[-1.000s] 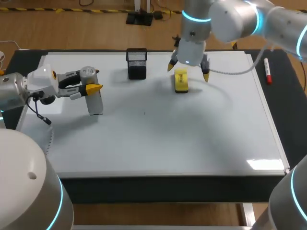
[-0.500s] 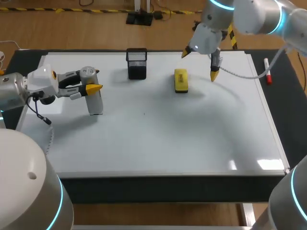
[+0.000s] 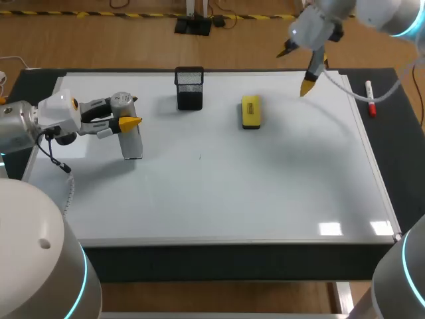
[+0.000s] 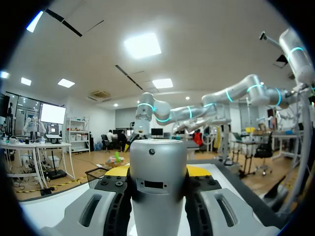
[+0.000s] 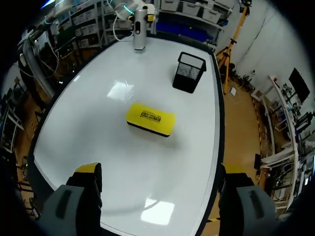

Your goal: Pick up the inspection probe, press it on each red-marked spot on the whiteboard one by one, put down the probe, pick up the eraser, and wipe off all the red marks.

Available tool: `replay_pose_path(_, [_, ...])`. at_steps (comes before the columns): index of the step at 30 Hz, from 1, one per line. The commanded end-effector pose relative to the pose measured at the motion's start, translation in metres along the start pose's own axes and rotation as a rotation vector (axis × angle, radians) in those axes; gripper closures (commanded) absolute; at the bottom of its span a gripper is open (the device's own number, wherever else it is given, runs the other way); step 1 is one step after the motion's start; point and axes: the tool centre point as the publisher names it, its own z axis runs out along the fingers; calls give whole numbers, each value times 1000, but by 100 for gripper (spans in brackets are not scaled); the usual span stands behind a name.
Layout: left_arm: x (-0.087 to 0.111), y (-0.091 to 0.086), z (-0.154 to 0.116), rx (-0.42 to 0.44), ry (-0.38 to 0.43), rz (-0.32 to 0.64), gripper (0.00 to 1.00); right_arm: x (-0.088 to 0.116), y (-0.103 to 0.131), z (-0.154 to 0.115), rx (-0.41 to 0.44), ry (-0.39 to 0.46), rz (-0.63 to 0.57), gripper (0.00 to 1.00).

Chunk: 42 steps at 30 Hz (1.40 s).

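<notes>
A silver cylindrical probe stands upright at the whiteboard's left side, with my left gripper shut on its upper part. In the left wrist view the probe fills the gap between the fingers. A yellow eraser lies flat on the board's far middle. My right gripper hangs open and empty above the board's far right edge, apart from the eraser. From the right wrist the eraser lies ahead of the open gripper. No red marks show on the board.
A black mesh cup stands at the far edge, left of the eraser, also ahead of it in the right wrist view as the mesh cup. A red-capped marker lies on the dark table right of the board.
My right gripper has risen and moved right and back, away from the eraser, which stays where it lay. The left arm and the probe have not moved.
</notes>
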Motion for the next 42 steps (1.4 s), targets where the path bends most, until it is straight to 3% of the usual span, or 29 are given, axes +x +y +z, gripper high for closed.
replay_pose_path(1, [0, -1, 0, 0, 1, 0, 100, 20, -11, -18, -33, -106, 25, 0])
replay_pose_path(10, [0, -1, 0, 0, 1, 0, 100, 37, -24, -45, -59, -280, 66, 0])
replay_pose_path(34, [0, -1, 0, 0, 1, 0, 100, 38, -25, -47, -69, -261, 87, 0])
replay_pose_path(38, [-12, -2, 4, 24, 47, -30, 100, 38, -25, -47, -69, -261, 87, 0])
replay_pose_path(42, [-32, -15, 14, 22, 133, -43, 100, 38, -25, -47, -69, -261, 87, 0])
